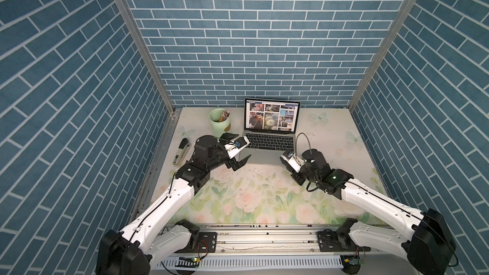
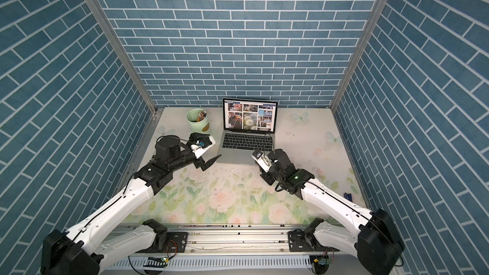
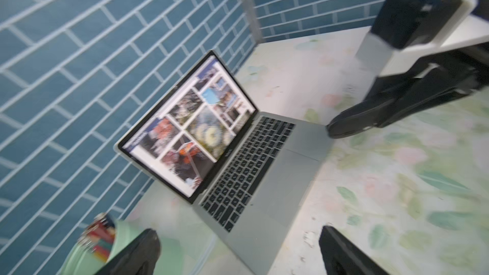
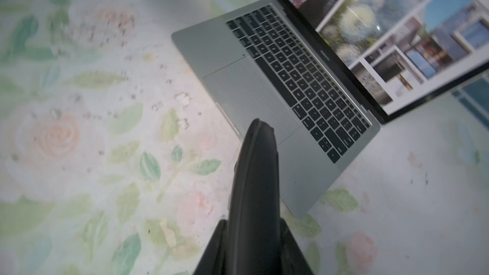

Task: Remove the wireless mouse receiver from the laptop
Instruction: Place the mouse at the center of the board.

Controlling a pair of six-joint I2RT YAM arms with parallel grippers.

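Brickwork in blue with pale joints covers the three walls (image 1: 251, 35) that box in the worktop (image 1: 264, 197). Bare metal posts (image 1: 137, 43) run up the two far corners. The worktop wears a printed sheet: pink roses and green leaves crowd the near half. The far half fades to plain white with a few pale butterflies, and dark specks and scuffs are scattered through the middle. Along the near edge lies a metal rail (image 1: 251, 236) carrying both arm bases.

The laptop (image 1: 267, 146) sits at the middle of the far edge in both top views. It is open, and its screen, lit with a photo collage, faces the near edge. Just to its left, toward the far left corner, stands a green cup (image 1: 220, 124) of coloured pencils, and a stapler (image 1: 182, 150) lies by the left edge. The wireless mouse receiver is too small to pick out along the laptop's sides in any view, so I cannot say where it is.

The left claw (image 1: 244, 146) hangs beside the laptop's near left corner, jaws spread wide and holding nothing. The right claw (image 4: 252, 223) hovers by the laptop's near right corner. Its jaws are shut together, and their tips point toward the trackpad.
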